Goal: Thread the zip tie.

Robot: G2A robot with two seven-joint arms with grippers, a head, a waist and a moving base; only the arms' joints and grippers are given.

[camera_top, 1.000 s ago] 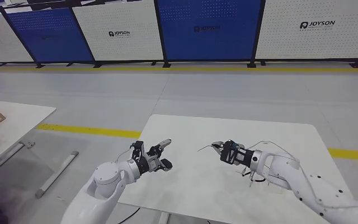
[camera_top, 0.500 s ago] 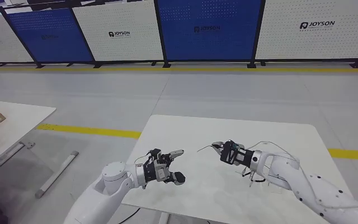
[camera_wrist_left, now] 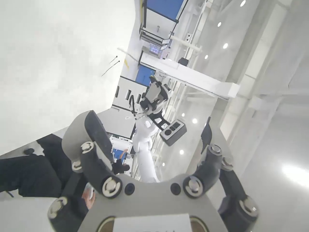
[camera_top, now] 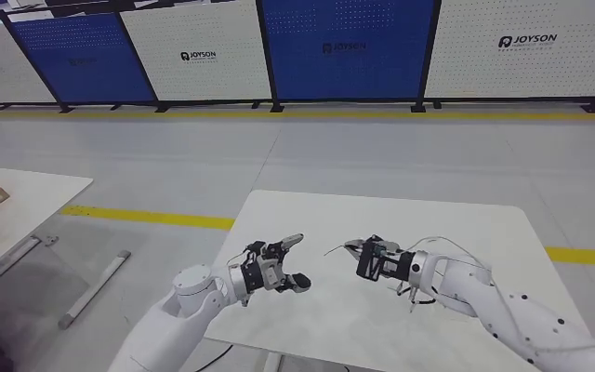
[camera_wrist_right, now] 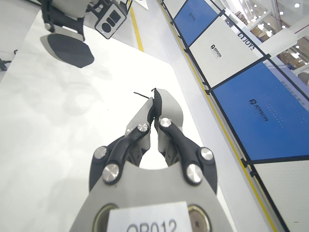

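Two pincers of mine hang over the white rectangular table: my right pincer is clamped on the thin black plastic zip tie, and my left pincer gapes wide near its free tail. Grasping that tail comes next, I judge, and it needs careful alignment.

Jaws of the left gripper stand wide apart, the right gripper close by over the table.

**Robot hardware, looks only**

Left arm and right arm: glossy white rounded shells, black wrist sections. Thin cables loop off the right wrist. Left gripper and right gripper: grey metal plates, black linkages, silver round-head screws, black rubber pads, white printed label.
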